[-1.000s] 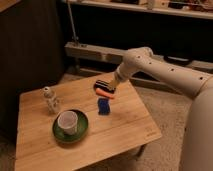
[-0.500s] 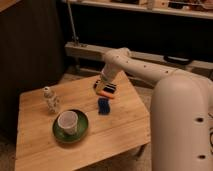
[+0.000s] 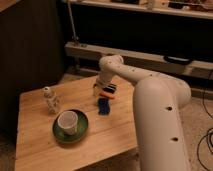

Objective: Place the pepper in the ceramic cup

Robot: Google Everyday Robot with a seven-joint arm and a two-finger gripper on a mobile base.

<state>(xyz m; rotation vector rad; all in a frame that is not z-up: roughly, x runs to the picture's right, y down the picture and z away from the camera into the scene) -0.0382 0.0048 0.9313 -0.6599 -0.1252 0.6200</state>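
Note:
The small orange pepper point(image 3: 106, 95) lies on the wooden table point(image 3: 112, 136), just behind a blue block point(image 3: 103, 106). My gripper point(image 3: 98, 90) hangs low over the table at the pepper's left end, pointing down. It is open and nothing shows between its fingers. The white ceramic cup point(image 3: 67, 121) stands upright on a dark green saucer point(image 3: 79, 131) at the front left, well apart from the gripper.
A black-and-white striped item point(image 3: 111, 88) lies right behind the pepper. A white speckled figurine point(image 3: 50, 100) stands at the left of the table. My large white arm point(image 3: 157, 115) crosses the right side. Dark shelving and a low ledge point(image 3: 150, 57) run behind the table.
The arm has swung left and down. My gripper moved from above the striped item down to the pepper's left end. The pepper, block and cup stayed put.

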